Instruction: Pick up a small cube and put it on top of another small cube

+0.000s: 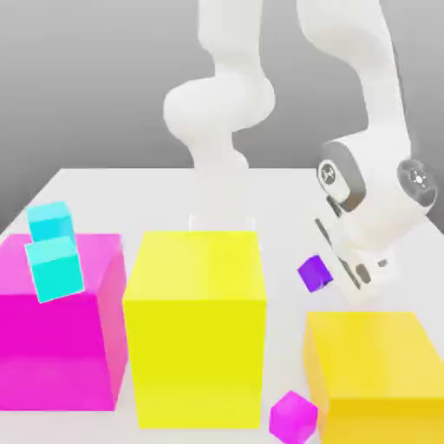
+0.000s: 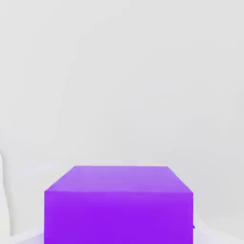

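Exterior view: a white table (image 1: 156, 195) runs back to a plain grey wall, with the white Panda arm (image 1: 221, 113) rising at its far edge. Largest on it are 3 big blocks: a magenta block (image 1: 56, 347) at 9 o'clock, cut off by the frame edge, a yellow block (image 1: 195, 329) in the middle, and an orange-yellow block (image 1: 381, 373) at 4 o'clock, cropped at the corner. 2 cyan cubes (image 1: 54, 256) sit one behind the other on the magenta block, the front one askew. A pink-magenta cube (image 1: 292, 416) lies at 5 o'clock between the 2 yellow blocks, partly clipped below. The gripper (image 1: 334, 276) is clenched on the small cube (image 1: 314, 273) (image 2: 119, 205), held off the table at 3 o'clock of the yellow block; its fingertips are hard to make out.
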Motion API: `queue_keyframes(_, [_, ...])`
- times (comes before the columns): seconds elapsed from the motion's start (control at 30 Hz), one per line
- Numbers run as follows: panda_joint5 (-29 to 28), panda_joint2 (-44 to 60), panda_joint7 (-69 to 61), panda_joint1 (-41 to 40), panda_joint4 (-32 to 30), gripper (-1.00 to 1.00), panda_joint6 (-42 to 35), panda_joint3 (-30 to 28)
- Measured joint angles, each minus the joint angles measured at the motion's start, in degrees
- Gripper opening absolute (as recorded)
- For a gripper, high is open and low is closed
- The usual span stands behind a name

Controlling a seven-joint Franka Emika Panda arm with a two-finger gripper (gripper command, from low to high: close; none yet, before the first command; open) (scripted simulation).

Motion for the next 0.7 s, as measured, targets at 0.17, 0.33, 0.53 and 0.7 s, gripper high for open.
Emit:
queue_keyframes(0.17, [2.80, 3.23, 13.42, -0.49, 4.31, -1.00, -11.89, -1.81])
queue_keyframes(0.33, [5.69, 6.05, 27.21, -0.91, 8.55, -1.00, -23.52, -3.64])
queue_keyframes(0.53, [7.84, 8.82, 44.26, -1.47, 15.20, -1.00, -34.07, -6.83])
queue_keyframes(0.7, [5.40, 10.31, 58.98, -2.29, 24.50, -1.00, -35.82, -11.55])
